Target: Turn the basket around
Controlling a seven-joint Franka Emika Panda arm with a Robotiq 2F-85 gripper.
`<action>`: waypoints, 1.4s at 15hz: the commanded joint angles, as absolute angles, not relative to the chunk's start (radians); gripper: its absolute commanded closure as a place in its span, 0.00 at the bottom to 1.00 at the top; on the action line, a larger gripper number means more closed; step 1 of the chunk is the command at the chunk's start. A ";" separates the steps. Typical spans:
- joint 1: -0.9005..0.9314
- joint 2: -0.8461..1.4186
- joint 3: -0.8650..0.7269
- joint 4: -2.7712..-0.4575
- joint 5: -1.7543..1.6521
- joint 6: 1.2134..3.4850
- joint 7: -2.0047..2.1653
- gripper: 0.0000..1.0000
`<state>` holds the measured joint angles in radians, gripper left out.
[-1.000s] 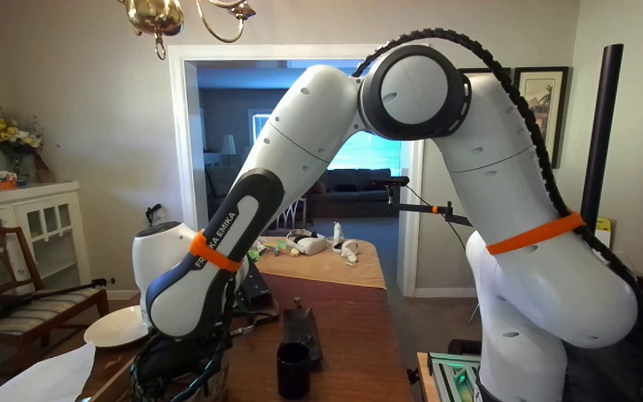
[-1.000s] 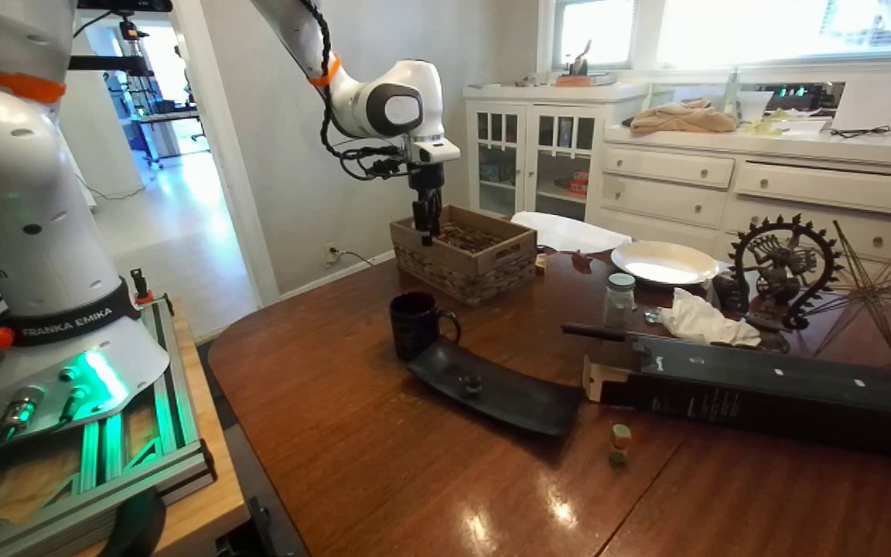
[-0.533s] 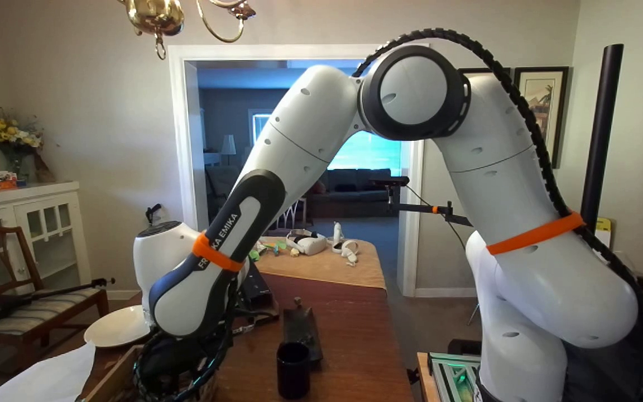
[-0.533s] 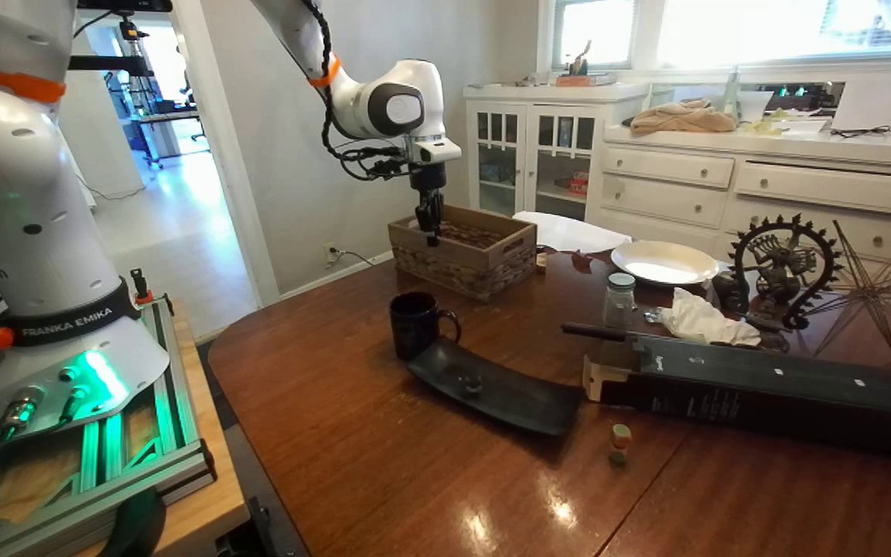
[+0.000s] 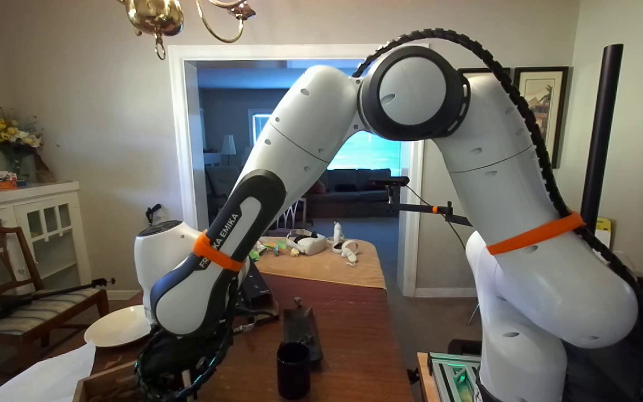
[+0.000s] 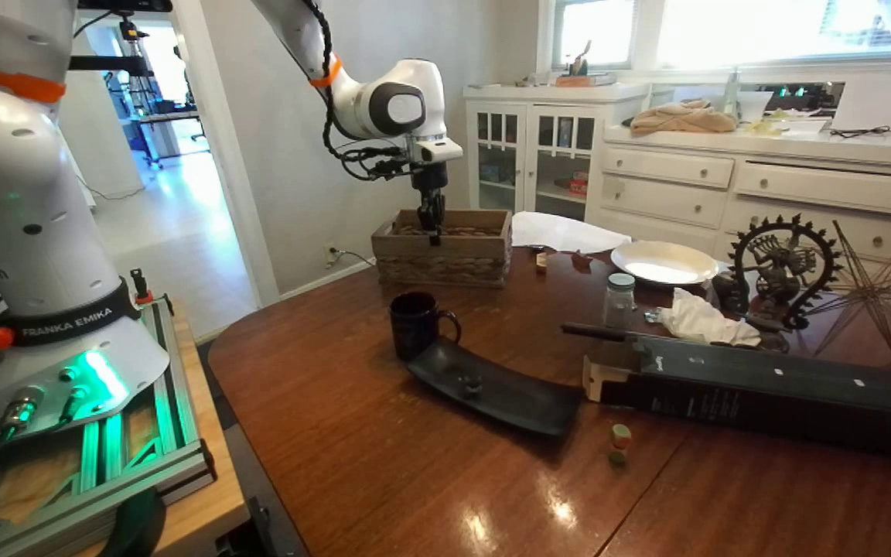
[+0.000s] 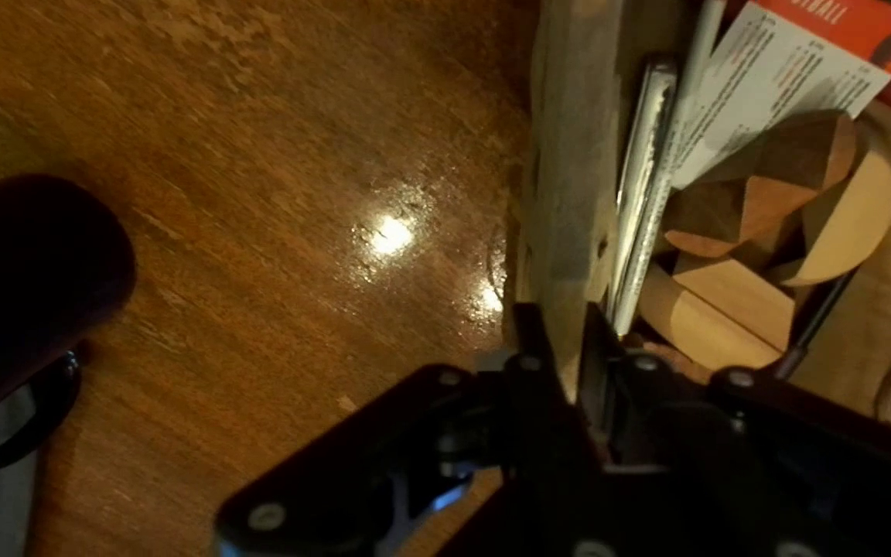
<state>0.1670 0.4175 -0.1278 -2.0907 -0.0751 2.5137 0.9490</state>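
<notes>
Black two-fingered gripper (image 7: pixel 562 333) of mine points down and pinches a long side wall of the brown wood-toned rectangular basket (image 6: pixel 465 267); one finger is outside that wall and the other inside, as the wrist view shows; the basket stands upright on the glossy reddish-brown wooden table (image 6: pixel 322 402), right below me, with its interior opening away on the inner finger's side; near that finger lie two slim silvery strips (image 7: pixel 663 182), faceted light-and-dark wooden pieces (image 7: pixel 778 205) and a red-and-white printed piece (image 7: pixel 762 85); on the outer finger's side, apart from the basket, stands the dark cylindrical mug (image 6: pixel 409 333) with a looped handle; in an exterior view only part of the basket shows, low down, beside my white jointed arm (image 5: pixel 299 123)
</notes>
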 commanded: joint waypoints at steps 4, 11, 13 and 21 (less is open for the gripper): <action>0.162 0.422 -0.138 -2.075 -0.138 2.480 0.887 0.96; 0.157 0.428 -0.152 -2.051 -0.165 2.445 0.817 0.96; 0.153 0.417 -0.143 -2.067 -0.138 2.478 0.822 0.86; 0.152 0.417 -0.143 -2.066 -0.139 2.475 0.820 0.86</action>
